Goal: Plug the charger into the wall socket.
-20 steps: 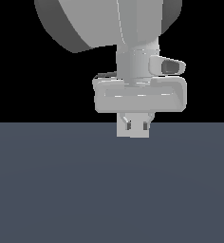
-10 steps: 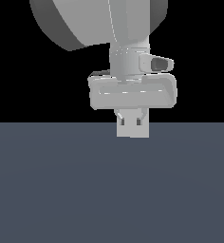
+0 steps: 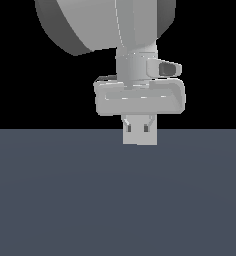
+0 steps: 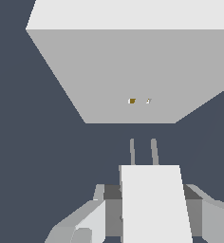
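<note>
In the wrist view my gripper (image 4: 150, 197) is shut on the charger (image 4: 154, 213), a light-grey block with one finger (image 4: 102, 209) on each side. Its two thin prongs (image 4: 142, 152) point at the wall socket (image 4: 123, 71), a large flat light-grey plate with two tiny marks, one yellowish, at its centre (image 4: 132, 100). A gap of dark floor separates the prong tips from the plate. In the exterior view the gripper (image 3: 138, 125) hangs from the arm, and a light-grey square (image 3: 140, 137) that I take for the socket plate is behind the fingertips and the charger.
A dark blue-grey floor (image 3: 65, 200) fills the lower half of the exterior view, with black background above. The arm's large grey link (image 3: 90, 25) hangs over the hand.
The hand shifted a little towards the exterior view's left and slightly up during the first half second. Since then it has hardly moved. The grey square stayed put.
</note>
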Controlling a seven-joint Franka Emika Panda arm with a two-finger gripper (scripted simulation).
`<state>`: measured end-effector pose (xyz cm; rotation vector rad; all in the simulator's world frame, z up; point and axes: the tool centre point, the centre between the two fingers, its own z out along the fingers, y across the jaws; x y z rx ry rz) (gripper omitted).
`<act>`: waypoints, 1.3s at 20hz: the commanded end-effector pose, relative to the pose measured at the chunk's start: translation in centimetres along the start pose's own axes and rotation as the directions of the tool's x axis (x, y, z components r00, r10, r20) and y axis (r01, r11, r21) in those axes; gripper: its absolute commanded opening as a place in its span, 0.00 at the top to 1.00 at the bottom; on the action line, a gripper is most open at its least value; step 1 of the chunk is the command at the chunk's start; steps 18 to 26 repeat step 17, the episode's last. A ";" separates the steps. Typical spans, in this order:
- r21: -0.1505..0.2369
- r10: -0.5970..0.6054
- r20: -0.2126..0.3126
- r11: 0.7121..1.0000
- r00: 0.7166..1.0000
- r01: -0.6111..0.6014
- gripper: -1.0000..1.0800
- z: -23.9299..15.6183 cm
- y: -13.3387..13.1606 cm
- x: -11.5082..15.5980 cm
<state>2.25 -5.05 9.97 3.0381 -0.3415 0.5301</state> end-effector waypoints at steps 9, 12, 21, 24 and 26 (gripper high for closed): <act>0.000 0.001 0.000 1.000 1.000 -0.001 1.00 1.1 0.0 3.3; 0.000 0.001 0.000 1.000 1.000 -0.001 1.00 1.4 0.0 3.9; 0.000 0.002 0.000 1.000 1.000 -0.002 1.00 1.5 0.0 4.2; 0.000 0.002 0.000 1.000 1.000 -0.002 1.00 1.5 0.0 4.2; 0.000 0.002 0.000 1.000 1.000 -0.002 1.00 1.5 0.0 4.2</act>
